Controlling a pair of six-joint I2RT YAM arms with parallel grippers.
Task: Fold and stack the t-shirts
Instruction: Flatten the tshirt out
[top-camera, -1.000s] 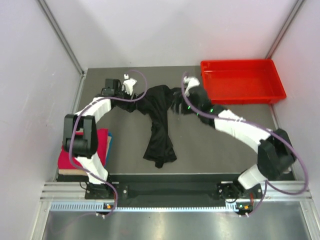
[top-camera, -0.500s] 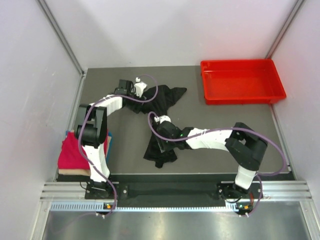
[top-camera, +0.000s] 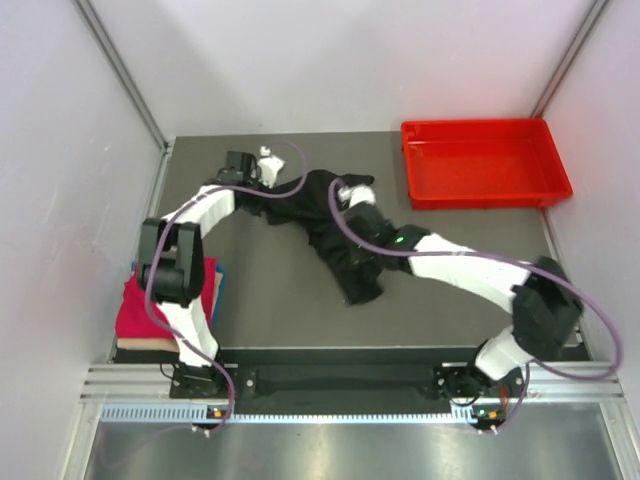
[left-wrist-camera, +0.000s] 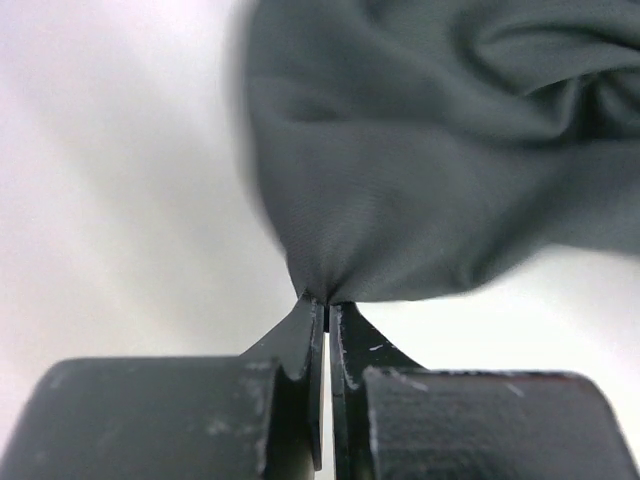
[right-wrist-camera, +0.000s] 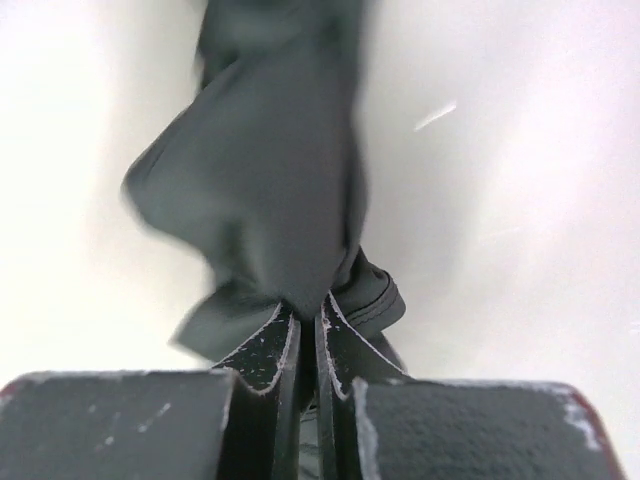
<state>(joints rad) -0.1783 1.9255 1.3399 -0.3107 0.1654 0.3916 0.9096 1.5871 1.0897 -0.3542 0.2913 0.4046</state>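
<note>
The black t-shirt (top-camera: 352, 278) lies stretched out mid-worktop (top-camera: 260, 300), its long axis running from about 10 o'clock to about 4 o'clock, with the loose bunched end toward 4 o'clock. The left gripper (top-camera: 258, 185) is clamped on the 10 o'clock end. Its wrist view shows the left gripper (left-wrist-camera: 325, 302) pressed together on a pinch of the black cloth (left-wrist-camera: 420, 170). The right gripper (top-camera: 350, 205) grips the shirt partway down its length, and its wrist view shows the right gripper (right-wrist-camera: 310, 318) shut on a fold of the black cloth (right-wrist-camera: 270, 190).

Half a second ago the shirt's lower end hung toward 6 o'clock and the right gripper sat low beside it. Now that end has swung toward 4 o'clock and the right gripper is farther out.

Four t-shirts show: the black one, a folded red t-shirt (top-camera: 135, 312) at 8 o'clock, and the edges of a beige and a blue t-shirt (top-camera: 217, 285) beside it. One red tray (top-camera: 487, 190) sits at 2 o'clock.
</note>
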